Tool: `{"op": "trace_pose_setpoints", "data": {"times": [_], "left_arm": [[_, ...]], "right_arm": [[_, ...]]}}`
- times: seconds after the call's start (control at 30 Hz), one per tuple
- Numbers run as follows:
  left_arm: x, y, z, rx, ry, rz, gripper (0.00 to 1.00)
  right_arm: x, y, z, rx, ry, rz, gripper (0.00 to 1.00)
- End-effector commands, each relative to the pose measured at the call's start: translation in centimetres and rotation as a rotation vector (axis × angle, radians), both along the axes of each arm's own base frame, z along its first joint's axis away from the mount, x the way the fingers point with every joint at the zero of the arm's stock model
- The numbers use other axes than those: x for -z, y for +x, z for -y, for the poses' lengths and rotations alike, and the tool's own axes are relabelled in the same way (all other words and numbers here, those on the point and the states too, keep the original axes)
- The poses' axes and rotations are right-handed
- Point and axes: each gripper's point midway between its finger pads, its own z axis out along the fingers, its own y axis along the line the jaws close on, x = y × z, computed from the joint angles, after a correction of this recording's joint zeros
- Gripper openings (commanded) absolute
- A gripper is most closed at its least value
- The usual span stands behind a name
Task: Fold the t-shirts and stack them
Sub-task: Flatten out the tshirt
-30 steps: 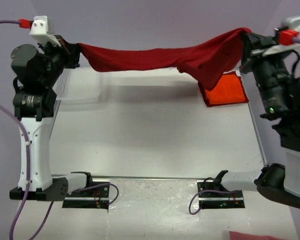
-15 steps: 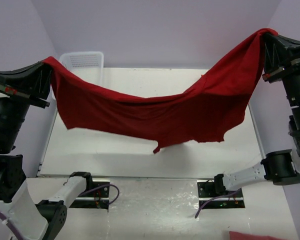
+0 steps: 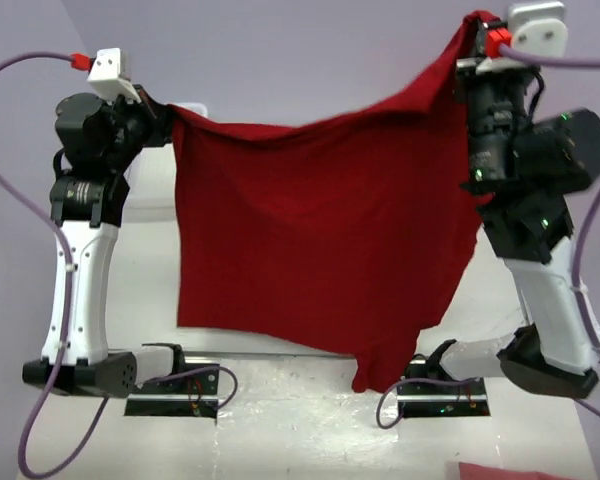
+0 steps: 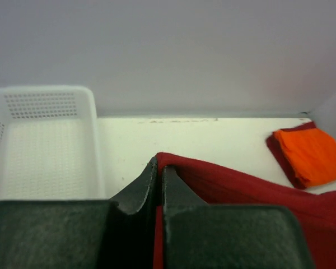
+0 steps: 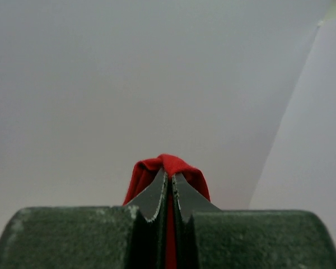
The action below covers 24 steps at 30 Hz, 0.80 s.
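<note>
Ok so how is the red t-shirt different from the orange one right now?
The red t-shirt hangs unfolded in the air; the orange t-shirt lies folded into a small rectangle near the back wall. The red one is pinched along its top by the left gripper and right gripper; nothing holds the orange one. The red one shows far more area. Both are plain cloth.

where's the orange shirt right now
In the left wrist view the orange t-shirt lies folded at the table's far right, atop a dark red cloth.
</note>
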Motion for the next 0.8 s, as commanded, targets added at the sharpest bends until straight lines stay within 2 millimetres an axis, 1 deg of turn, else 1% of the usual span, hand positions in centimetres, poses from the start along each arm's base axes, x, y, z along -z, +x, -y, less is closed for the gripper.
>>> {"op": "trace_pose_setpoints", "data": {"times": [0.0,0.03,0.07,0.1,0.13,0.17,0.2,0.23,0.27,0.3,0.33,0.37,0.4,0.43,0.47,0.5,0.53,0.57,0.6,0.63,0.67,0.7,0.73,0.77], "left_arm": [[-4.7,2.4,-2.9,-0.141,0.085,0.201,0.00],[-3.8,4.5,-2.8,-0.137,0.099,0.189,0.00],[-4.0,5.4,-2.8,-0.135,0.109,0.203,0.00],[-4.6,6.4,-2.7,-0.132,0.120,0.238,0.00],[-4.7,8.0,-2.6,-0.127,0.121,0.240,0.00],[-5.1,8.7,-2.6,-0.126,0.131,0.255,0.00],[-5.3,9.3,-2.6,-0.129,0.134,0.257,0.00],[-6.4,10.2,-2.6,-0.132,0.134,0.273,0.00],[-6.5,10.4,-2.6,-0.130,0.138,0.264,0.00],[-7.0,10.5,-2.4,-0.117,0.140,0.277,0.00],[-7.7,10.1,-2.3,-0.111,0.141,0.296,0.00],[-8.2,9.7,-2.2,-0.106,0.145,0.310,0.00],[-8.5,9.3,-2.2,-0.108,0.143,0.316,0.00],[-9.0,8.2,-2.3,-0.110,0.140,0.328,0.00],[-9.2,7.6,-2.2,-0.105,0.139,0.334,0.00],[-9.6,6.9,-1.9,-0.096,0.131,0.345,0.00],[-9.9,5.4,-1.8,-0.090,0.127,0.356,0.00],[-10.1,4.6,-1.7,-0.086,0.124,0.365,0.00],[-9.5,4.1,-1.6,-0.078,0.122,0.350,0.00],[-10.5,2.1,-1.4,-0.071,0.116,0.378,0.00],[-10.6,1.2,-1.2,-0.058,0.106,0.385,0.00],[-10.7,0.1,-0.6,-0.027,0.101,0.393,0.00],[-11.1,-1.9,-0.4,-0.014,0.092,0.411,0.00],[-11.2,-2.9,-0.2,-0.004,0.072,0.408,0.00]], "right_arm": [[1.2,4.6,-1.4,-0.170,0.014,-0.038,0.00],[2.1,6.5,-2.3,-0.191,-0.019,-0.060,0.00],[2.4,7.4,-2.4,-0.199,-0.023,-0.067,0.00],[2.2,7.8,-1.9,-0.201,-0.020,-0.069,0.00],[2.9,9.3,-2.5,-0.201,-0.032,-0.087,0.00],[3.4,10.0,-2.6,-0.193,-0.045,-0.107,0.00],[2.0,9.6,-2.1,-0.180,-0.054,-0.081,0.00],[1.8,9.9,-2.0,-0.164,-0.058,-0.083,0.00],[2.0,10.5,-2.4,-0.167,-0.067,-0.092,0.00],[1.5,9.8,-2.2,-0.173,-0.068,-0.085,0.00],[1.2,9.6,-2.0,-0.168,-0.065,-0.079,0.00],[0.6,8.5,-1.6,-0.172,-0.060,-0.064,0.00],[0.4,7.7,-1.6,-0.194,-0.059,-0.070,0.00],[0.2,7.0,-1.4,-0.197,-0.054,-0.067,0.00],[-0.1,6.1,-1.3,-0.208,-0.053,-0.061,0.00],[-0.4,4.4,-1.0,-0.219,-0.055,-0.051,0.00],[-0.5,3.5,-0.8,-0.217,-0.057,-0.044,0.00],[0.1,3.2,-0.9,-0.215,-0.069,-0.057,0.00],[-0.9,0.5,-0.5,-0.226,-0.076,-0.018,0.00],[-0.9,-0.4,0.0,-0.209,-0.072,-0.011,0.00],[-0.4,-0.8,-0.3,-0.210,-0.079,-0.013,0.00],[-1.4,-3.7,0.4,-0.237,-0.070,0.033,0.00],[-1.4,-4.6,1.0,-0.229,-0.052,0.032,0.00],[-1.6,-5.7,1.4,-0.238,-0.038,0.035,0.00]]}}
